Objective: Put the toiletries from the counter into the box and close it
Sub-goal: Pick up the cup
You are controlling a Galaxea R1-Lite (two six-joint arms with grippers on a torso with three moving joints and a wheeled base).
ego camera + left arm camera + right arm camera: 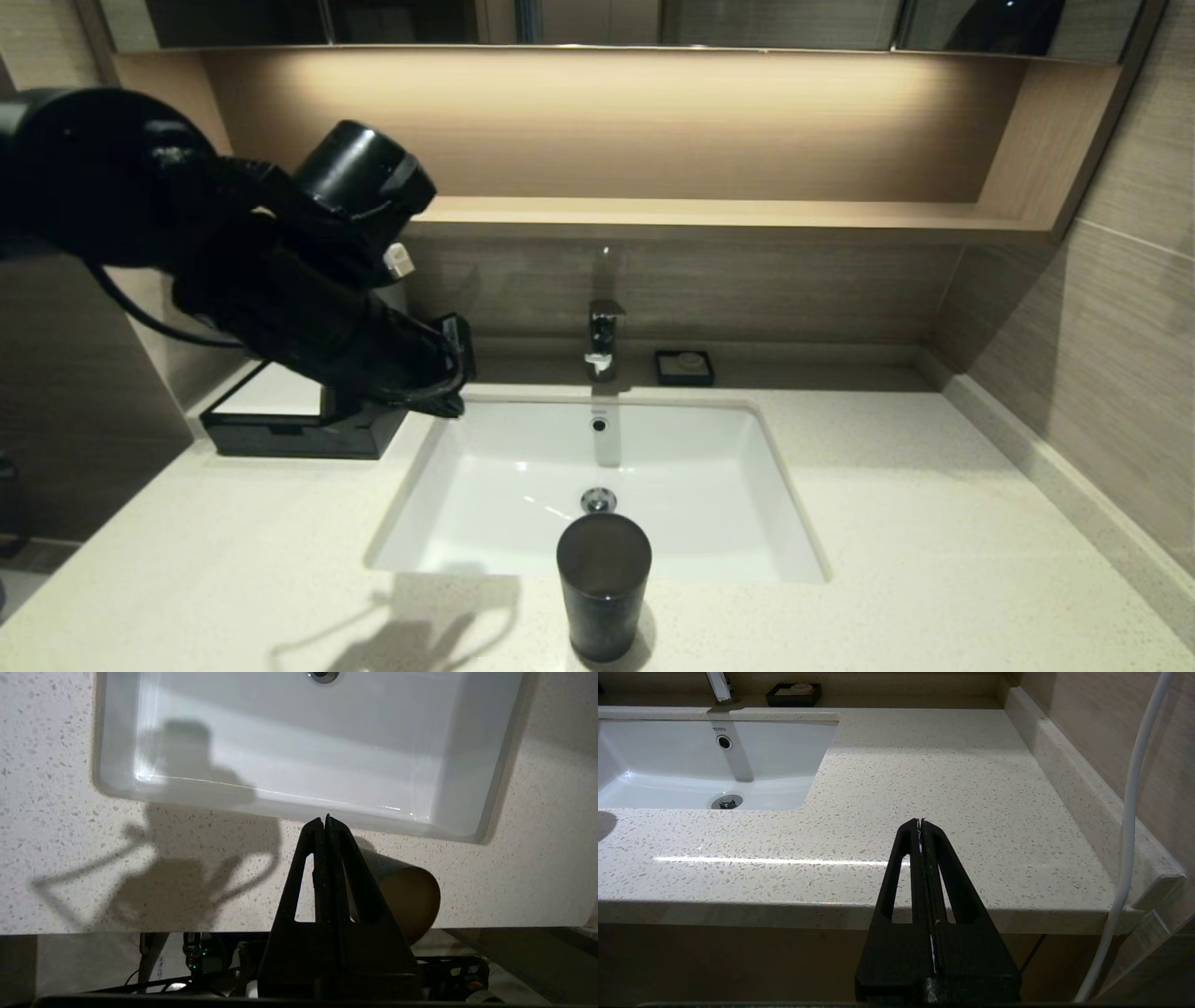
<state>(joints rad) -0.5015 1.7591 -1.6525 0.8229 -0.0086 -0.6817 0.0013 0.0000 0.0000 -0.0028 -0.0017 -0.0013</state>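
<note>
So your left gripper (446,397) is up over the back left corner of the sink basin (523,485), just beside the box (280,425), fingers pressed flat together with nothing between them. The wrist view backs that up: both fingers meet in one line, aimed across the counter (934,523) toward the dark tumbler (603,583) at the front edge.

The box sits on the counter left of the basin, white top panel showing, and it looks closed from here, though the arm covers part of it. I can't spot a toothbrush or sachet on any bare patch of counter, so my guess is they're already inside, which would explain the empty, shut fingers.

The right gripper (921,826) is parked low off the front right edge of the counter, also squeezed shut and holding nothing. The soap dish (684,367) by the tap (603,341) isn't part of your job, but the tumbler is, so leave just the dish alone.
</note>
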